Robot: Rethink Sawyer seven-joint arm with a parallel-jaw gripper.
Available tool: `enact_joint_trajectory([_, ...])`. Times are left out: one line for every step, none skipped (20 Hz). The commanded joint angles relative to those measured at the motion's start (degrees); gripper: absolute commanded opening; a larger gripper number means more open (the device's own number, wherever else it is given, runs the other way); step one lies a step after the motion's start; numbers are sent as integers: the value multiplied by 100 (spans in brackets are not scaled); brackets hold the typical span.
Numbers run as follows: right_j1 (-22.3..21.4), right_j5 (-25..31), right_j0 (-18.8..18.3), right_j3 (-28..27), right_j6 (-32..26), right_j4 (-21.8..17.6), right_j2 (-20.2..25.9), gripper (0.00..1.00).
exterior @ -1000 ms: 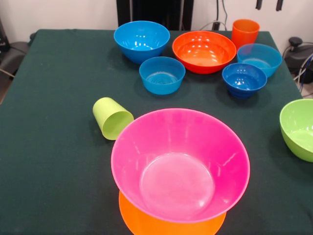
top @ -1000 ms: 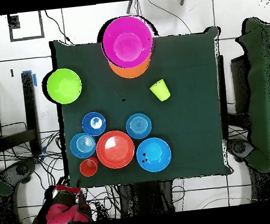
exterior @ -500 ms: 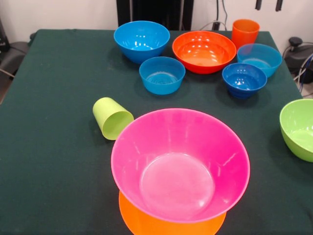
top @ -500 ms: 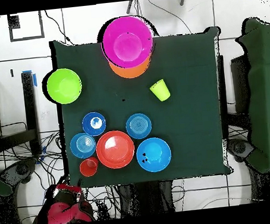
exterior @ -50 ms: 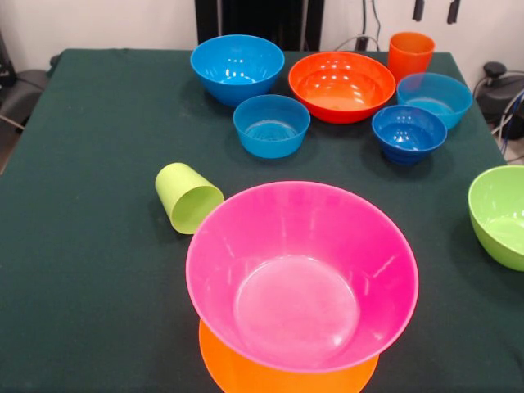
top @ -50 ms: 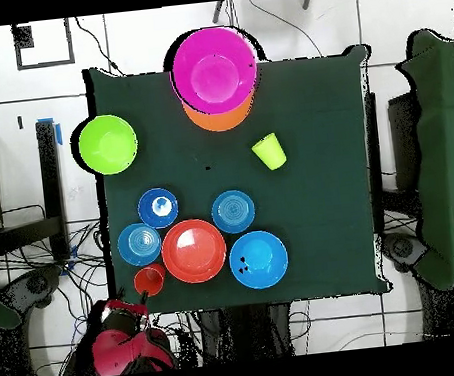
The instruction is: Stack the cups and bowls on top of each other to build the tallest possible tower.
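The tower [exterior @ -50 ms: 301,278] is a pink bowl [exterior @ -50 ms: 301,270] upright on an inverted orange bowl [exterior @ -50 ms: 246,372] at one edge of the table [exterior @ -50 ms: 90,270], with a green cup [exterior @ -50 ms: 188,197] lying on its side just beside it. Across open cloth from the tower cluster a blue bowl [exterior @ -50 ms: 237,67], a red-orange bowl [exterior @ -50 ms: 341,85], three small blue bowls [exterior @ -50 ms: 271,124] and an upright orange cup [exterior @ -50 ms: 410,54]; a green bowl [exterior @ -50 ms: 501,214] overhangs a side edge. The gripper [exterior @ -50 ms: 434,10] shows only two separated tips beyond the orange cup, holding nothing.
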Motion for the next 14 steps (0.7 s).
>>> enact_joint_trajectory([-1, 568, -229, -63, 139, -316, 433, 100])
enact_joint_trajectory([-8, 591, -217, -74, 138, -311, 423, 100])
enact_joint_trajectory([11, 584, -210, -86, 145, -312, 422, 100])
enact_joint_trajectory([40, 576, -183, -107, 151, -296, 403, 100])
enact_joint_trajectory([62, 574, -149, -126, 159, -276, 387, 100])
enact_joint_trajectory([70, 595, -123, -143, 164, -255, 382, 100])
enact_joint_trajectory([84, 625, -86, -176, 157, -224, 357, 100])
enact_joint_trajectory([94, 644, -59, -195, 156, -204, 350, 100])
enact_joint_trajectory([109, 660, -26, -218, 154, -180, 335, 100])
enact_joint_trajectory([127, 665, 4, -234, 157, -161, 323, 100])
enact_joint_trajectory([145, 664, 33, -248, 155, -148, 305, 100])
enact_joint_trajectory([161, 659, 49, -257, 153, -144, 294, 100])
enact_joint_trajectory([171, 673, 69, -272, 140, -140, 276, 100])
enact_joint_trajectory([188, 677, 78, -288, 128, -141, 263, 100])
